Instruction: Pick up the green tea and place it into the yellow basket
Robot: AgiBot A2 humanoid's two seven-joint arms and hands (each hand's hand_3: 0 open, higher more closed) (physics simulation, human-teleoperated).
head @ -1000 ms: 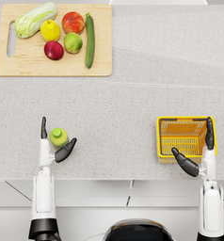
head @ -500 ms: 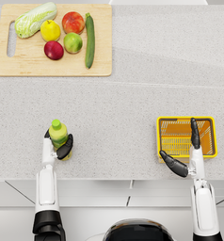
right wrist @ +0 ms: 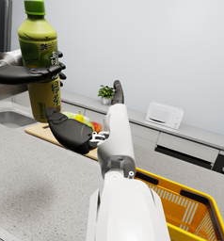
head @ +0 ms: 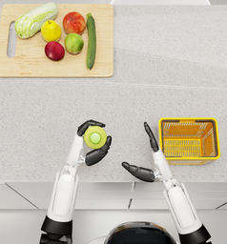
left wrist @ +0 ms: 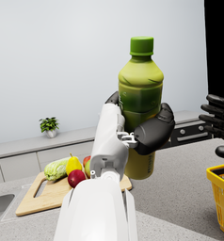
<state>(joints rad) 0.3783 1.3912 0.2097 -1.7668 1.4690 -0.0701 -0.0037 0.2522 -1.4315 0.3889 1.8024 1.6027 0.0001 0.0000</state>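
The green tea bottle point(head: 95, 137) was held upright in the left hand point(head: 92, 142), lifted clear of the counter point(head: 134, 100). In the left wrist view the bottle point(left wrist: 140, 103) was seen clasped around its middle, with the thumb wrapped across one side of the label and the other fingers point(left wrist: 113, 99) curled behind it; the green cap point(left wrist: 141, 45) and shoulder stood well above the hand point(left wrist: 144, 129). In the right wrist view the same bottle point(right wrist: 39, 61) was seen gripped by the left hand point(right wrist: 27, 73), the fingers lying across the label.

The right hand point(head: 146, 155) was held open just beside the bottle, between it and the yellow basket point(head: 189, 120). Its fingers were spread wide, the thumb pointed toward the left hand and the other fingers pointed away toward the far side; nothing was held or touched by it. In its own wrist view the hand point(right wrist: 88, 122) was likewise seen splayed and empty.

The basket was set on the counter to the right of the right hand, near the front edge, and nothing was seen inside it point(right wrist: 189, 214). At the far left a wooden cutting board point(head: 20, 71) was laid, on which a cabbage point(head: 36, 19), a yellow fruit point(head: 51, 31), a red apple point(head: 74, 22), a green apple point(head: 74, 43), a dark red fruit point(head: 54, 50) and a cucumber point(head: 91, 40) were arranged.
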